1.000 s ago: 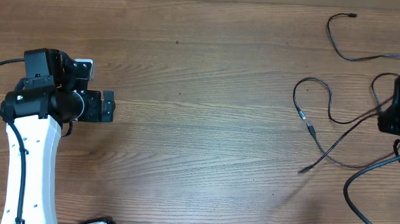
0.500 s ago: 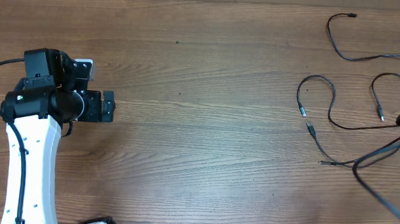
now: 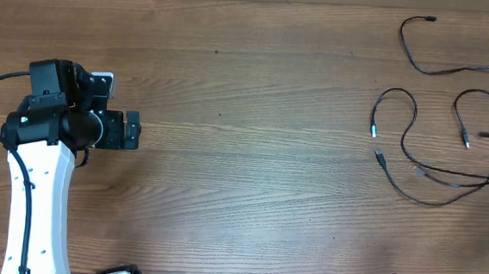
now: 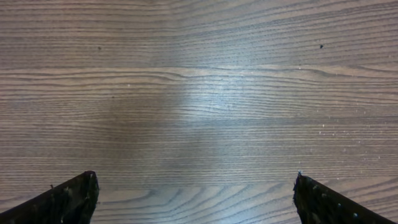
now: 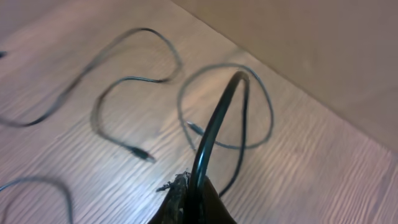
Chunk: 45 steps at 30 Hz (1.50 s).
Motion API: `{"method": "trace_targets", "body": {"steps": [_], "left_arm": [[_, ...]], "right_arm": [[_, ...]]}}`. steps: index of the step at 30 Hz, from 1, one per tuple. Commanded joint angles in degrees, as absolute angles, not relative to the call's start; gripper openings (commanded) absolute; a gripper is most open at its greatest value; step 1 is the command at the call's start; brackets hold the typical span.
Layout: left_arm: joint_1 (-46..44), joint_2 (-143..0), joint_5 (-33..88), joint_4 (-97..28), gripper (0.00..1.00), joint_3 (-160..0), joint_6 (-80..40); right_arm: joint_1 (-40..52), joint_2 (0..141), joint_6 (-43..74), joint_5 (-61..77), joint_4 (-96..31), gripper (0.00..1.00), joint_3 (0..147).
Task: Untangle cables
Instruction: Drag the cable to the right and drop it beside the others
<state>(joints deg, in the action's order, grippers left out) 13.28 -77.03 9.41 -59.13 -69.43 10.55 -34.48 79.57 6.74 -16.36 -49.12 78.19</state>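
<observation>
From overhead, the wooden table [image 3: 251, 172] carries the cables [image 3: 374, 129] as loose black strands spread along its right edge, none knotted into a bundle. One strand curls up toward the far right corner and ends in a small plug. Below it, other strands form open loops with plug tips lying just apart from one another, and a few run out past the right edge of the view. The left gripper [image 3: 131, 131] sits near the table's left edge on its white arm [image 3: 37, 200], pointing toward the middle of the table and well apart from every strand. In the left wrist view, the left gripper [image 4: 196, 202] is spread wide. Its two dark fingertips [image 4: 71, 199] show only at the bottom corners, with bare wood grain [image 4: 199, 93] between them and nothing in its grasp. In the right wrist view, the right gripper [image 5: 189, 202] is pinched closed at the bottom of the frame on the held cable [image 5: 214, 124]. That cord rises from between the fingers, looks thick close to the lens, bends over at the top and drops back thinner toward the table. Behind it, other cables [image 5: 144, 155] lie on the wood [image 5: 323, 168], one as a round loop and another as a wavy line ending in a small plug. All of them are somewhat blurred.
</observation>
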Motion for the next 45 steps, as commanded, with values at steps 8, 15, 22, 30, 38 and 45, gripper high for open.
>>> {"method": "trace_targets", "body": {"steps": [8,15,22,30,38,45], "left_arm": [[13.8,-76.6,9.5,-59.1,1.00,-70.3,11.4],[13.8,-76.6,9.5,-59.1,1.00,-70.3,11.4],[13.8,-76.6,9.5,-59.1,1.00,-70.3,11.4],[13.8,-76.6,9.5,-59.1,1.00,-70.3,11.4],[13.8,-76.6,9.5,-59.1,1.00,-70.3,11.4],[13.8,-76.6,9.5,-59.1,1.00,-70.3,11.4]], "right_arm": [[-47.0,88.9,10.8,-6.4,-42.1,0.04,78.8],[-52.9,91.9,15.5,-3.3,-37.3,0.04,78.8],[-58.2,92.7,22.5,-3.3,-35.9,0.04,78.8],[-60.1,92.7,22.8,2.4,-34.8,1.00,78.8],[-60.1,92.7,22.4,12.3,-34.9,1.00,78.8],[-59.6,92.7,16.0,31.9,-34.8,1.00,78.8]]}}
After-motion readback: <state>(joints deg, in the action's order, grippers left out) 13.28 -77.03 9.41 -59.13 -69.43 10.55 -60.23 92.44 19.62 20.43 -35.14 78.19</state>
